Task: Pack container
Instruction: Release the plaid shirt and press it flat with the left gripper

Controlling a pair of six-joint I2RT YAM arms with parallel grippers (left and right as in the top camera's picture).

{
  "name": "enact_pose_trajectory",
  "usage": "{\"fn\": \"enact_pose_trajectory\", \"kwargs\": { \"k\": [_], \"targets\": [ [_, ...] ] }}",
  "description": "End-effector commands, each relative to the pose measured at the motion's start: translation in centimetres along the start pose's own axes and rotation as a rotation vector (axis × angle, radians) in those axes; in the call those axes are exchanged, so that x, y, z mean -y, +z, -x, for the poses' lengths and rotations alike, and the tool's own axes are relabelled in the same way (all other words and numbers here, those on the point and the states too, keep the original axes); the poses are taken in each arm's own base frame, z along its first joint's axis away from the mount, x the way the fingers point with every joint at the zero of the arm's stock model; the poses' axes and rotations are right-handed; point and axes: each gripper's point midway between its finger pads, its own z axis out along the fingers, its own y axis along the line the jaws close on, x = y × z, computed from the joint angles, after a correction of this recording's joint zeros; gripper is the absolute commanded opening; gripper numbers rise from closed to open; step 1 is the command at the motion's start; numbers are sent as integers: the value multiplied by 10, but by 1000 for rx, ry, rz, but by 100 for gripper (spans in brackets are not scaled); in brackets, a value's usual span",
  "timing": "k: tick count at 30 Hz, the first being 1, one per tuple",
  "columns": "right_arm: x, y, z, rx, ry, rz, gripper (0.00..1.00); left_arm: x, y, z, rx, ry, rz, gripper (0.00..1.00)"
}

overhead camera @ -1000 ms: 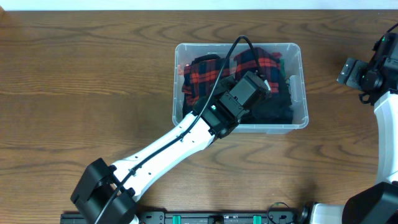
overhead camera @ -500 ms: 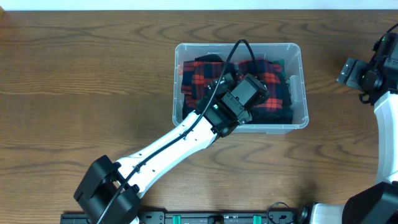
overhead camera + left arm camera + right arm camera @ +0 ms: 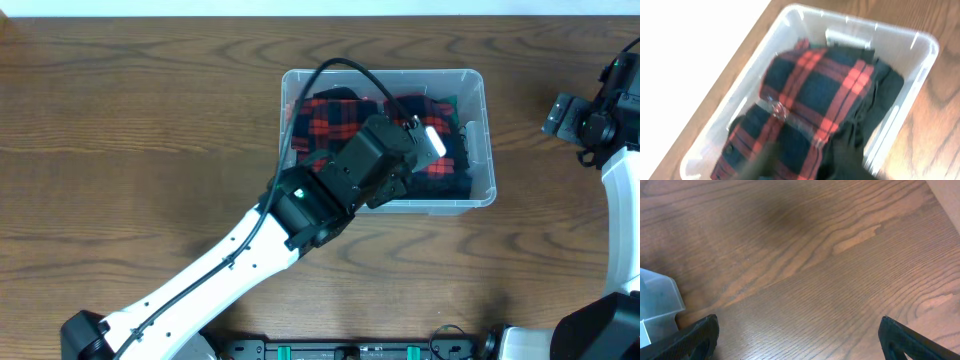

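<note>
Overhead, left pincer [image 3: 418, 150] hangs over plaid cloth [image 3: 340, 115] in the container [image 3: 484, 120], its gap unclear; right pincer [image 3: 800, 336] gapes wide over table [image 3: 815, 255].

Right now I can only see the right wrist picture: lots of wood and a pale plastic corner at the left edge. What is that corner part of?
Observer: It belongs to the container, a clear bin; red-and-black plaid cloth lies inside it.
Visitor: Is the other arm anywhere near it?
Observer: Yes, the left gripper hangs over the bin, above the cloth; its own view is too blurred to tell how its jaws stand.
Visitor: Is plaid all that is in there?
Observer: No, plain black cloth lies beside the plaid, against one wall.
</note>
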Motion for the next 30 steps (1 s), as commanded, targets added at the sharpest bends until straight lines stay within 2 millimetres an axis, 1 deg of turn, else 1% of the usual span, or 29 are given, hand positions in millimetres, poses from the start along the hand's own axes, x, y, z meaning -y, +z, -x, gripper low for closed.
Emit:
{"fn": "enact_pose_trajectory", "kwargs": {
  "k": [1,2,4,6,10,12,15,20,22,24,27,30],
  "targets": [
    [2,0,1,1,3,-5,99,-2,8,0,-4,-25,-10,8],
    [2,0,1,1,3,-5,99,-2,12,0,-4,-37,-9,6],
    [2,0,1,1,3,-5,99,-4,20,1,-1,-72,-4,6],
    [2,0,1,1,3,-5,99,-4,33,0,-3,-89,-1,6],
    [2,0,1,1,3,-5,99,-3,63,-9,-31,-94,0,6],
    [2,0,1,1,3,-5,99,-1,80,-19,-62,-94,-5,6],
    [2,0,1,1,3,-5,99,4,105,-40,-127,-93,-17,6],
    [2,0,1,1,3,-5,99,15,134,-71,-220,-91,-41,6],
    [2,0,1,1,3,-5,99,17,138,-74,-229,-90,-45,6],
    [2,0,1,1,3,-5,99,15,137,-70,-214,-92,-39,6],
    [2,0,1,1,3,-5,99,4,122,-46,-135,-101,-14,6],
    [2,0,1,1,3,-5,99,-15,94,-13,-22,-119,29,8]
  ]
}}
